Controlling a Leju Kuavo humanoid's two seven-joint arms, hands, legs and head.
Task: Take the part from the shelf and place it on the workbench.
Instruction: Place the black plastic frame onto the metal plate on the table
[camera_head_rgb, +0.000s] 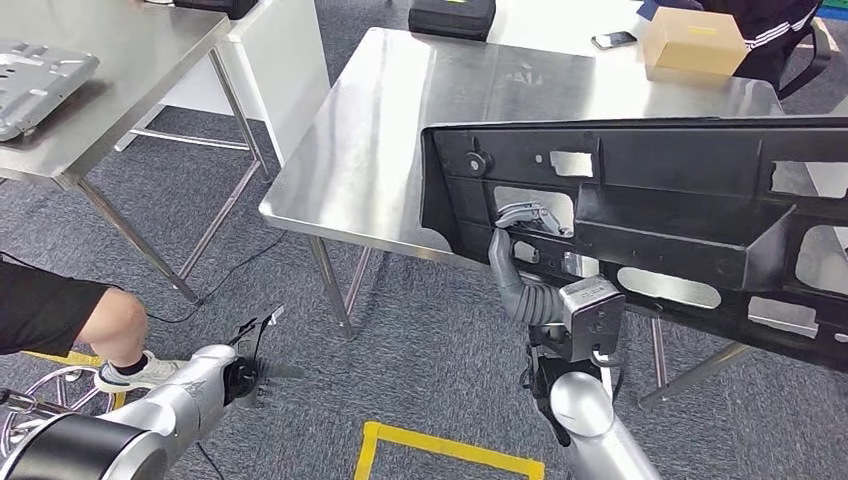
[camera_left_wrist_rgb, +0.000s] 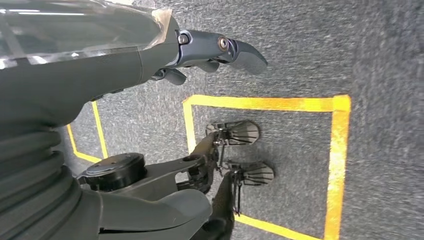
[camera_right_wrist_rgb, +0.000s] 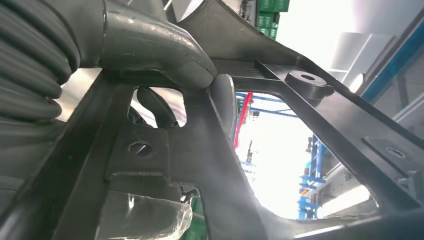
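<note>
Part (camera_head_rgb: 680, 215), long black plastic frame, held in air over near edge of steel workbench (camera_head_rgb: 400, 150), level, not yet down. Best now: carry further in past edge, lower flat, release only once fully resting. Right hand (camera_head_rgb: 520, 250) fingers hooked through opening, thumb clamped on rib. Left hand (camera_left_wrist_rgb: 220, 52) hangs low over floor, fingers loosely apart, holding nothing.

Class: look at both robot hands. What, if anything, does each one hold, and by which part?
The right hand grips the large black plastic frame part by a bar beside a cutout near its left end. The left hand holds nothing.
</note>
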